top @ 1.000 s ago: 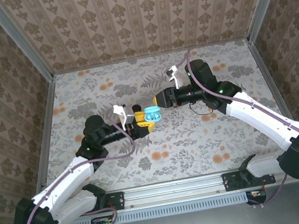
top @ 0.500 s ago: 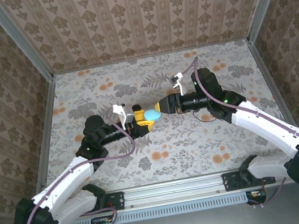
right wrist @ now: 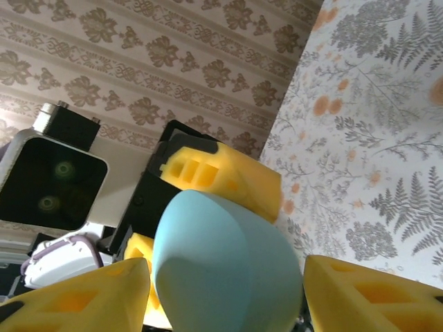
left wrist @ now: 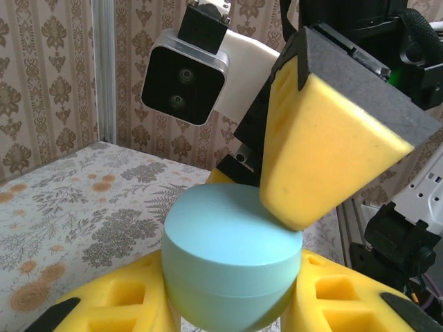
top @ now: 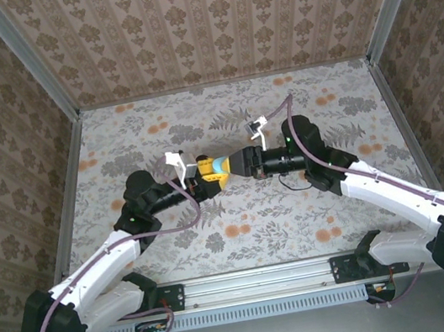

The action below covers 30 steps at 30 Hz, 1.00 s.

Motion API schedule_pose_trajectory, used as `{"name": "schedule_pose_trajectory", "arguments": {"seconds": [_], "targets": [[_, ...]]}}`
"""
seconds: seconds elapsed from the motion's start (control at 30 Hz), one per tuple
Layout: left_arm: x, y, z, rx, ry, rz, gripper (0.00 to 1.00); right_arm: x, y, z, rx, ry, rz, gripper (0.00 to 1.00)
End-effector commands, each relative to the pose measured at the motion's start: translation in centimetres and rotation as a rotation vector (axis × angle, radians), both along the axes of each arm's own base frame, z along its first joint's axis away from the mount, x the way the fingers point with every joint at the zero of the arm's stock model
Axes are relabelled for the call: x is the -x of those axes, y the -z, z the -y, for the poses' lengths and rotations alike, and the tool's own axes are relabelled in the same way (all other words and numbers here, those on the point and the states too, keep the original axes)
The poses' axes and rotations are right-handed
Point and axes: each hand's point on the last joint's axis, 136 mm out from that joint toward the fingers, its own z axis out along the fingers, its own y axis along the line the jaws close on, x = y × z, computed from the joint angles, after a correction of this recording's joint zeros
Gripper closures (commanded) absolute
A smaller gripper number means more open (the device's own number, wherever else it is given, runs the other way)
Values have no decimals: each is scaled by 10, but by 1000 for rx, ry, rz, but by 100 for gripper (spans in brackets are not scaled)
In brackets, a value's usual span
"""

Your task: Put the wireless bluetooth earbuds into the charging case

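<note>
Over the middle of the floral table [top: 338, 198], top view: catching only a sliver of the charging case [top: 219, 165], wedged between left gripper [top: 209, 176] and right gripper [top: 235, 164], nose to nose. Getting much more from the wrist views: showing as a smooth, light turquoise pebble, lid down, with a faint seam running round the body. Sitting clamped low between the left yellow fingers [left wrist: 104, 311]. Bearing on its upper side with one right pad [left wrist: 325, 138]. Right wrist view: bracketing both flanks with the right fingers [right wrist: 76, 301], jaws drawn in to the case's width, pads touching it.
</note>
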Motion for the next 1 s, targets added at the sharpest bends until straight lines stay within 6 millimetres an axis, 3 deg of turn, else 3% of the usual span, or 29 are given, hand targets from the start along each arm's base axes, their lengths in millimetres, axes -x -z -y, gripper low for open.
{"name": "schedule_pose_trajectory", "arguments": {"seconds": [0.0,0.2,0.3,0.4,0.53,0.63,0.77,0.97], "targets": [[-3,-9,-1,34,-14,11,78,-4,-15,-8,-76,8,13,46],[0,-2,-3,16,-10,8,75,-7,-9,-11,-72,16,-4,73],[3,2,-6,-7,-18,14,70,-10,-3,-9,-70,40,-20,79],[6,6,-12,-34,-43,25,57,-14,4,-5,-50,71,-33,81],[4,16,-26,-102,-130,38,36,-27,41,22,100,205,-111,84],[3,25,-39,-154,-198,47,28,-35,74,50,212,300,-152,86],[0,40,-56,-212,-292,39,25,-37,116,70,290,321,-190,85],[-8,57,-71,-234,-384,0,23,-41,171,70,353,287,-230,83]]}}
